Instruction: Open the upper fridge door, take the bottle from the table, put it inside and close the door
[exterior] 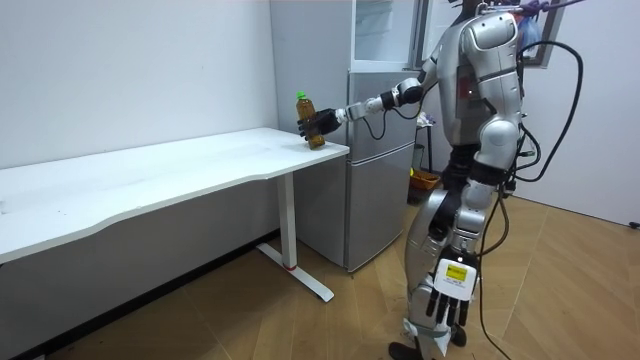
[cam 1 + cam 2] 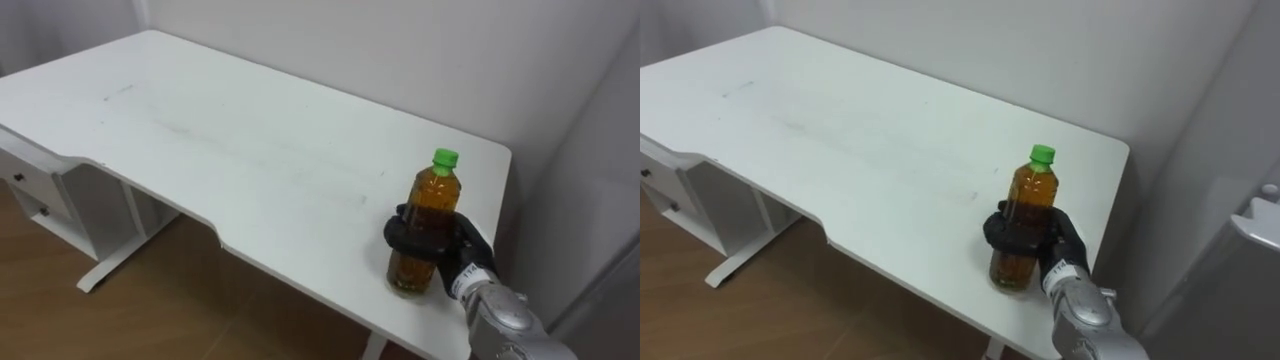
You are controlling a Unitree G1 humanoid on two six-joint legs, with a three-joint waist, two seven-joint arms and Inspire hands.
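Observation:
A bottle (image 2: 426, 228) of amber drink with a green cap stands upright near the right end of the white table (image 2: 200, 140). My right hand (image 2: 455, 245) is wrapped round its middle, dark fingers curled across the front; the bottle (image 2: 1024, 225) and right hand (image 2: 1052, 243) show the same way from the other eye. In the room view the right arm reaches out to the bottle (image 1: 308, 119) at the table's corner, and the grey fridge (image 1: 381, 150) stands just beyond it, its upper door open. My left hand (image 1: 447, 296) hangs down by my leg, fingers straight.
A white drawer unit (image 2: 40, 195) sits under the table's left part. The table's front edge curves inward near the middle. Wooden floor lies below. The wall runs close behind the table, and the fridge side stands to the right of the bottle.

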